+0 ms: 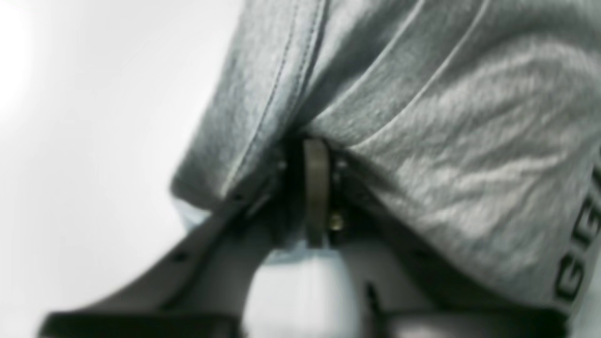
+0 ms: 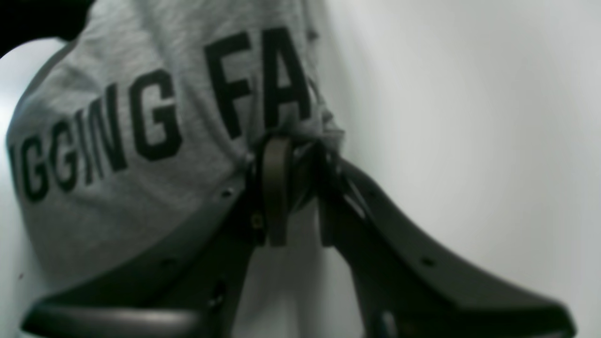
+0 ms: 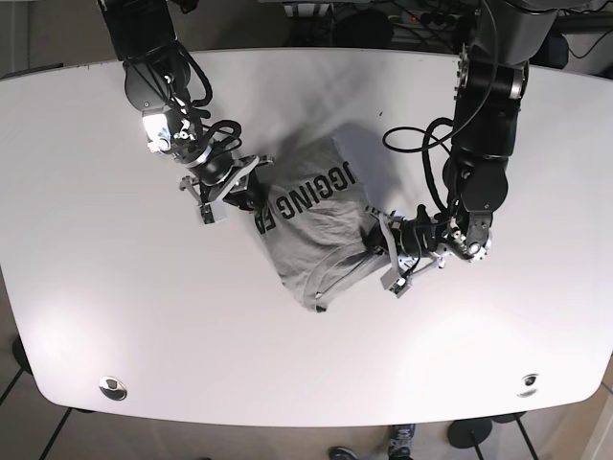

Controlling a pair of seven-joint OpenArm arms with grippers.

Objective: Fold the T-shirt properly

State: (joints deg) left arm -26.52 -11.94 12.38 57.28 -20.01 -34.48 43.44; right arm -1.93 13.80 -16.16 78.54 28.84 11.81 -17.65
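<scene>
1. Left wrist view: the grey T-shirt fills the upper right of the frame, its heathered fabric creased into soft ridges, with a stitched seam running down its left side and black letters at the right edge. The left gripper has its dark fingers drawn together on a bunched fold of the cloth. White surface lies to the left.

2. Right wrist view: the T-shirt covers the left half, its black block lettering reading "GGING FA" in large capitals. The right gripper has its fingers pinched closed on the shirt's edge just below the "FA". Bare white surface stretches to the right.

3. Base view: the T-shirt sits near the middle of the white surface as a compact, partly folded grey bundle, turned at an angle, the lettering along its far-left portion and loose wrinkles at its near-right corner. The right gripper grips its left edge by the letters; the left gripper grips the crumpled right edge. Black cables loop beside the left arm.
</scene>
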